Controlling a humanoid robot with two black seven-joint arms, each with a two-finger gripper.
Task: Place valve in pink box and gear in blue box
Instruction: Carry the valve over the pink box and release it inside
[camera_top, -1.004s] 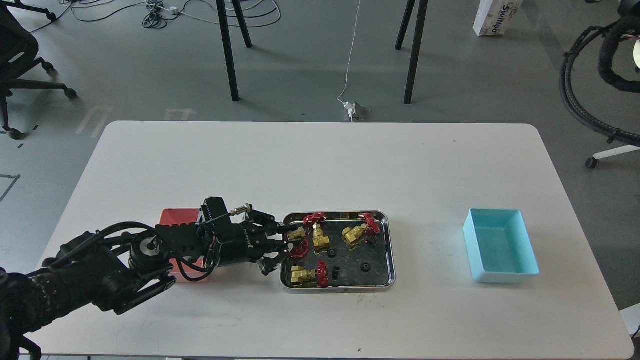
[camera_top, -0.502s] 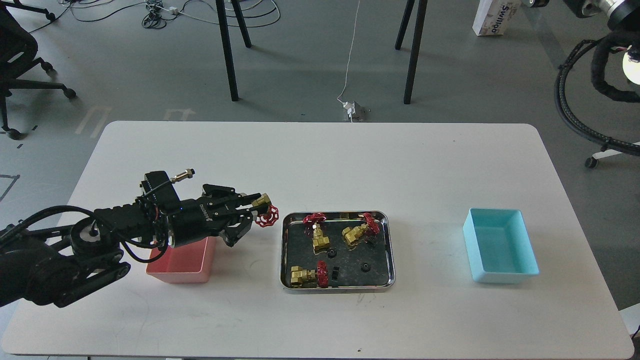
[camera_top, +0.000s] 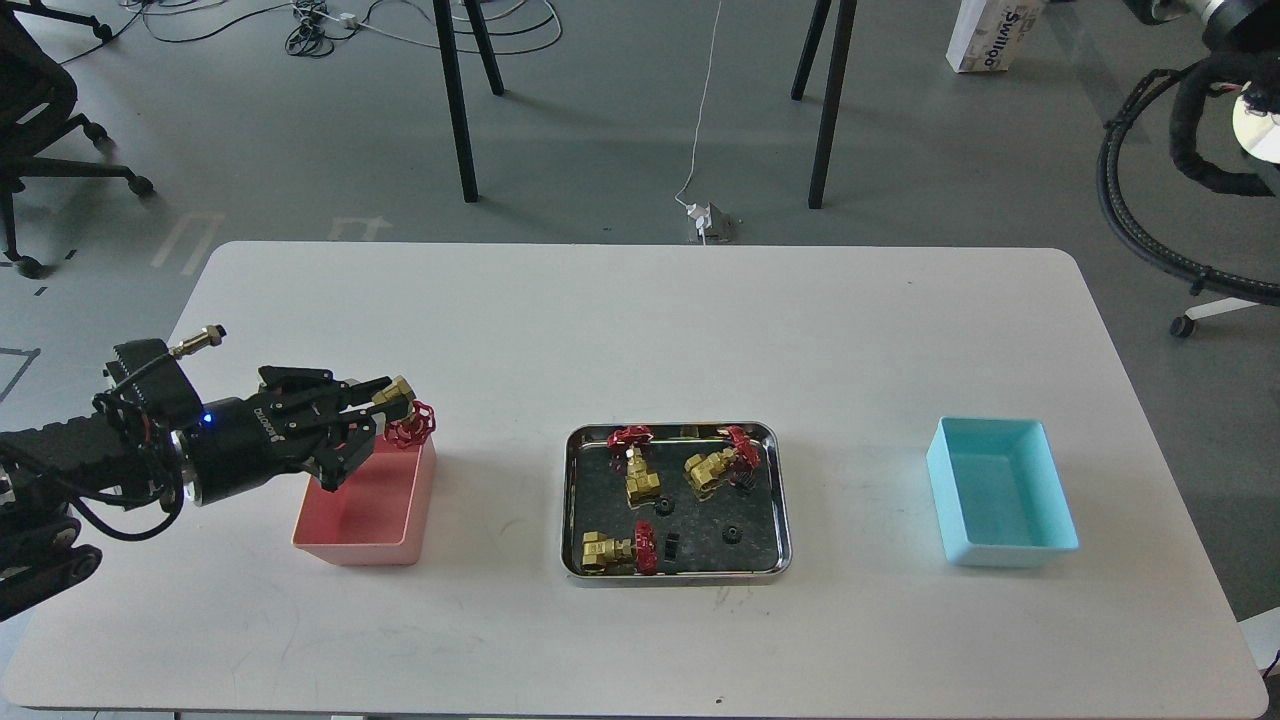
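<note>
My left gripper (camera_top: 392, 412) is shut on a brass valve (camera_top: 405, 419) with a red handwheel and holds it above the far right corner of the pink box (camera_top: 352, 538). The steel tray (camera_top: 779, 500) holds three more valves: one at the back (camera_top: 637, 470), one at the right (camera_top: 712, 467), one at the front left (camera_top: 612, 550). Small black gears lie in the tray, one (camera_top: 661, 506) near the middle and one (camera_top: 732, 534) to its right. The blue box (camera_top: 1002, 493) stands empty at the right. My right gripper is out of view.
A black rectangular bit (camera_top: 671, 546) lies in the tray beside the front valve. The table's (camera_top: 640, 330) edges run all round. Chair legs and cables are on the floor beyond it.
My left gripper has lifted a valve out of the tray's left side and carried it left, to above the pink box. The tray now holds three valves.
</note>
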